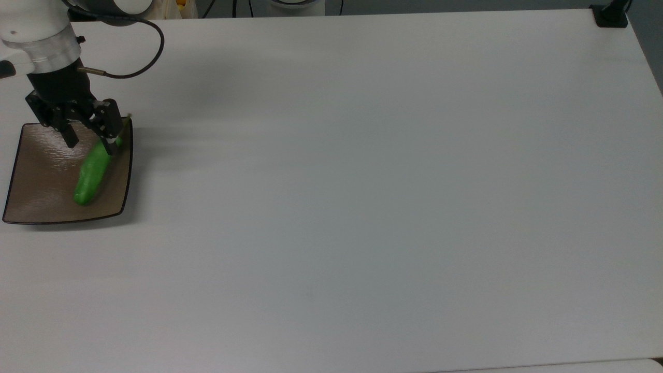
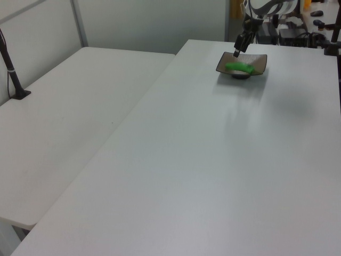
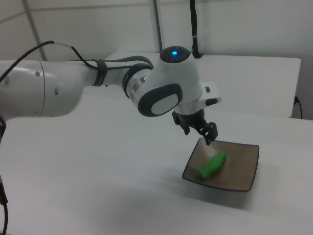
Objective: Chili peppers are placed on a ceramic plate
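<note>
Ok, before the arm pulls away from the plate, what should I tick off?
1. Chili pepper lies on the ceramic plate: ok.
2. Pepper inside the rim, not overhanging: ok.
3. Gripper jaws open, pepper released: ok.
4. Jaws clear of the pepper's stem end: ok.
5. Plate flat on the table: ok.

Chili pepper [image 1: 92, 172]: lying on ceramic plate [image 1: 39, 176], just below gripper [image 1: 89, 139], apart from its spread fingers. Plate: on table [image 1: 362, 207], at the top view's left edge, under the gripper
</note>
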### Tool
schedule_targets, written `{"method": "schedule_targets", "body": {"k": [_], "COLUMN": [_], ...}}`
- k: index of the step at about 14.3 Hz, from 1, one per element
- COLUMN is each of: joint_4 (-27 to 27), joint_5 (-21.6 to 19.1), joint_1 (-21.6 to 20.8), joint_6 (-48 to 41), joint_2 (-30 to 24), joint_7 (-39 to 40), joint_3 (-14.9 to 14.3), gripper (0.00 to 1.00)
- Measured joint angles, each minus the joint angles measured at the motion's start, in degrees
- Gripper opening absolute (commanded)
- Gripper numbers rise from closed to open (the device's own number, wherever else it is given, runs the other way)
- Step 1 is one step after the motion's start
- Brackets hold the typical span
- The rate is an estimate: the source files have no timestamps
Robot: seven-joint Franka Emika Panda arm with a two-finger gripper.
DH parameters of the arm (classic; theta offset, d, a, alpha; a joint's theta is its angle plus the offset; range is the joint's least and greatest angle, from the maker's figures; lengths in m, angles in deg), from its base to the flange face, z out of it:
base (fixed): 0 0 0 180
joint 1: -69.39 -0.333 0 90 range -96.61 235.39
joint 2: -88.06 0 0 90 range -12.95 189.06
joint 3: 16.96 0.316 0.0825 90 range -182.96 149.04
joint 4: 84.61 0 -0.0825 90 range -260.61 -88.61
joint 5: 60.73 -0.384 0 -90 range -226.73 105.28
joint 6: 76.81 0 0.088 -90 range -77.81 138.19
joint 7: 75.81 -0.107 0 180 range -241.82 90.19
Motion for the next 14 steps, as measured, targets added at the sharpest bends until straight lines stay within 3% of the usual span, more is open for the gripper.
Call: {"method": "schedule_targets", "body": {"k": [3, 5, 6, 9, 10, 14], "joint_4": [0.4, 0.8, 0.9, 1.0, 0.8, -2.2], "joint_5": [0.0, 0.8, 3.2, 13.1, 14.8, 21.4], "joint_1": [-0.9, -1.2, -1.1, -0.9, -0.7, 0.4], "joint_6": [-0.8, -6.2, -10.7, -24.6, -27.7, -30.2], "joint_2": [-0.7, -3.1, -5.1, -12.5, -14.7, -20.9], "joint_7": [-4.7, -8.3, -10.2, -15.9, -17.0, -22.5], "joint_3": [0.2, 1.2, 2.9, 12.4, 15.5, 26.8], "gripper": [1.0, 1.0, 1.0, 1.0, 1.0, 1.0]}}
